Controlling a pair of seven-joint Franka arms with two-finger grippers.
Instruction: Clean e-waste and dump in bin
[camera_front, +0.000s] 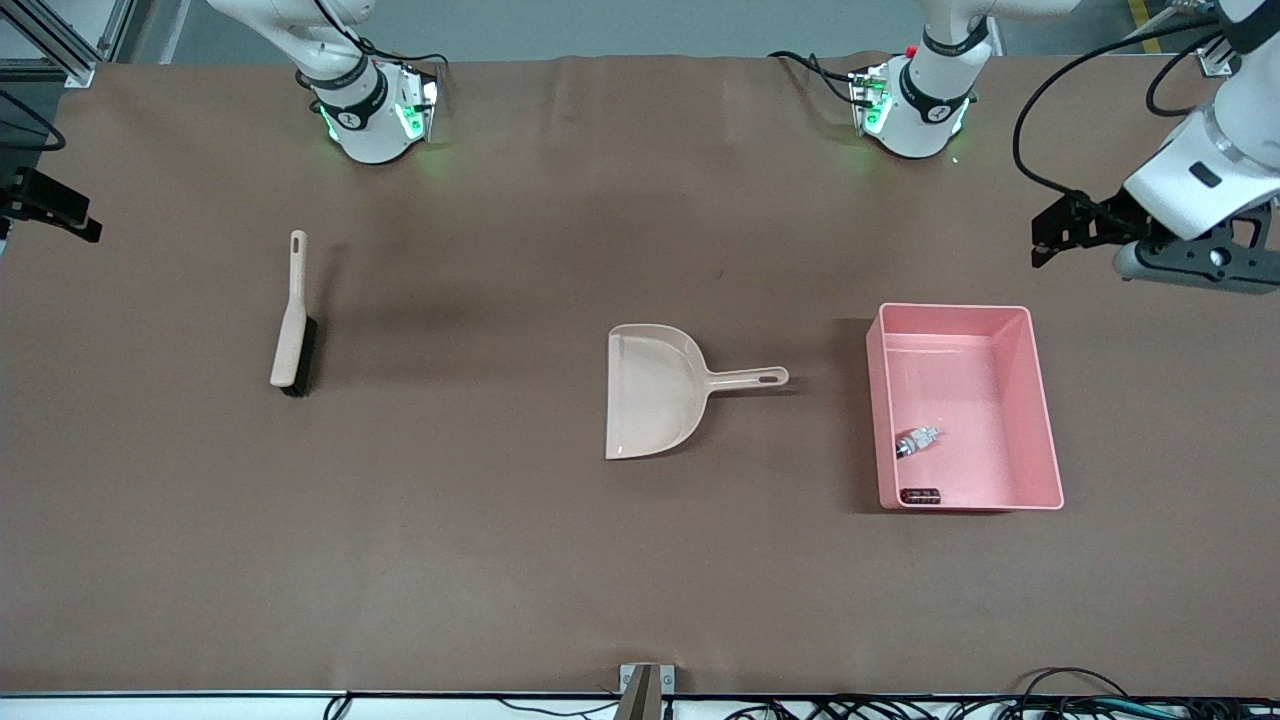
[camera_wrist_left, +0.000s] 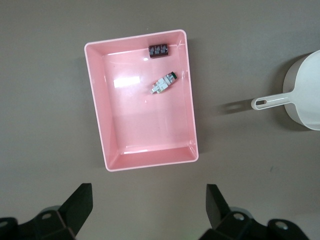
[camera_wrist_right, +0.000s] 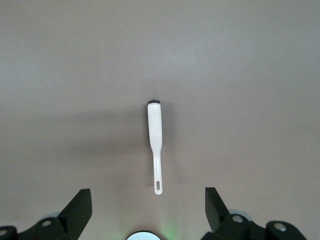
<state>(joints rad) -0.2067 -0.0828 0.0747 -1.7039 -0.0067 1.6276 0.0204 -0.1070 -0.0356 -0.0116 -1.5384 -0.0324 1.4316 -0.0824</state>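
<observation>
The pink bin (camera_front: 1043, 400) stands toward the left arm's end of the table. Both e-waste parts lie inside it: the white-grey part (camera_front: 918, 441) and the small black block (camera_front: 921, 495), which sits at the wall nearest the front camera. The left wrist view shows the bin (camera_wrist_left: 150, 161), the white-grey part (camera_wrist_left: 164, 83) and the black block (camera_wrist_left: 159, 50). My left gripper (camera_front: 1045, 238) is open and empty, up in the air past the bin's rim on the robots' side; it also shows in its wrist view (camera_wrist_left: 148, 192). My right gripper (camera_front: 85, 222) is open and empty, high at the right arm's end of the table (camera_wrist_right: 147, 195).
A beige dustpan (camera_front: 650, 390) lies empty mid-table with its handle pointing toward the bin; its handle shows in the left wrist view (camera_wrist_left: 270, 102). A beige brush (camera_front: 292, 320) with black bristles lies toward the right arm's end and shows in the right wrist view (camera_wrist_right: 155, 130).
</observation>
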